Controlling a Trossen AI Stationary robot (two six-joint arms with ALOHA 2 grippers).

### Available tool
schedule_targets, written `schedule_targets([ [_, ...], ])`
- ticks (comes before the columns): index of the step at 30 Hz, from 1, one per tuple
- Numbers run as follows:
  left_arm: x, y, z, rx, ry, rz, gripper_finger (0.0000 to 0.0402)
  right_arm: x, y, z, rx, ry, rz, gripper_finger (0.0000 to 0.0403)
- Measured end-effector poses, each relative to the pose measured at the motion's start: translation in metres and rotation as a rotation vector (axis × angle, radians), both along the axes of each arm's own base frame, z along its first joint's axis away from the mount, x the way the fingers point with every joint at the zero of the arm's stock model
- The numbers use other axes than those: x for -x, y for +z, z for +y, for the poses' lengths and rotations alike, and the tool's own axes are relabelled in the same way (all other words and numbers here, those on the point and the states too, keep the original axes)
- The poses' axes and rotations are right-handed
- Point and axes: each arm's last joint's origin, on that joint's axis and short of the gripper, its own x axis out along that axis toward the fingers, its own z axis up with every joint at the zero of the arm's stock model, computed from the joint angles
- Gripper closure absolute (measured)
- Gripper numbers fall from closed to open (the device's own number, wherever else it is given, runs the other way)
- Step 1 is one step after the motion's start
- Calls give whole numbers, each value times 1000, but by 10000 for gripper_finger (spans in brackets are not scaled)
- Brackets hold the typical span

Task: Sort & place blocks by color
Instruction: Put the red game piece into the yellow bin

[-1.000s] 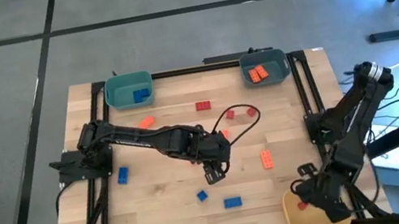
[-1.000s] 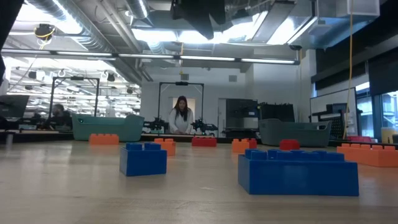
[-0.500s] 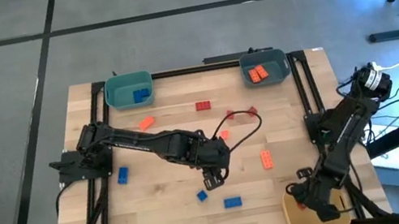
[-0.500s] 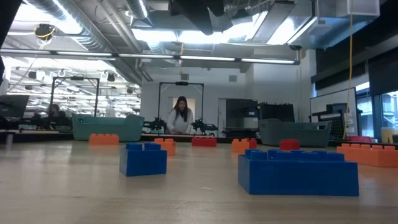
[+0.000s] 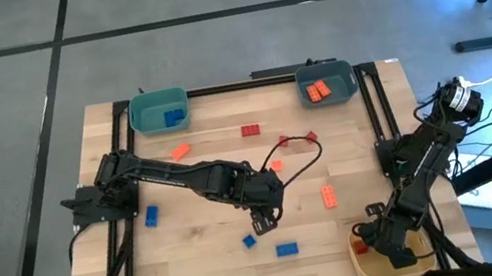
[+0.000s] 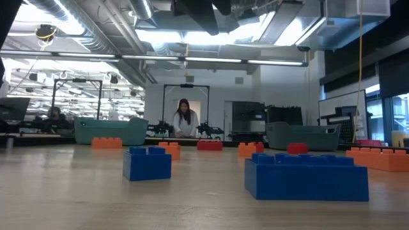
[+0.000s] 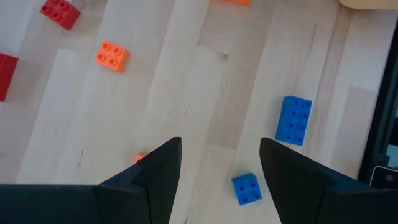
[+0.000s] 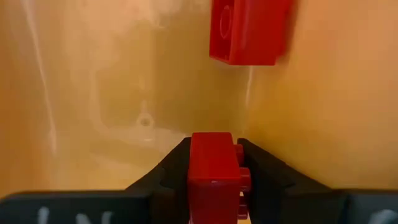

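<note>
Right gripper [image 8: 213, 163] down inside yellow bin [image 5: 361, 258] at table's five o'clock, clamped on a red block [image 8: 213, 177], one more red block [image 8: 249, 31] lying there; a second ago poised higher, farther right. Left gripper [image 7: 219, 165] half open, empty, above small blue block [image 5: 249, 242] near centre; teal bin [image 5: 156, 99] at eleven o'clock holding blue, grey-blue bin [image 5: 346, 70] at one o'clock holding two orange.

I'm working in a robotics lab: exposed ceiling ducts [image 6: 96, 29] are running overhead, a person [image 6: 184, 118] is standing at far benches [image 6: 38, 131], grey floor [image 5: 211, 53] is surrounding my table [image 5: 221, 229].
</note>
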Motion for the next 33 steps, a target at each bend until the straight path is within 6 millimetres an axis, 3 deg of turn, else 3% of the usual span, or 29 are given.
schedule_targets([
  [13,0,0,-1,30,-7,7,192,0,0,1,-12,-49,24,284],
  [23,0,0,-1,35,-10,8,192,0,4,8,-144,-50,133,283],
  [33,0,0,-1,34,-10,8,192,-1,4,7,-131,-70,134,288],
])
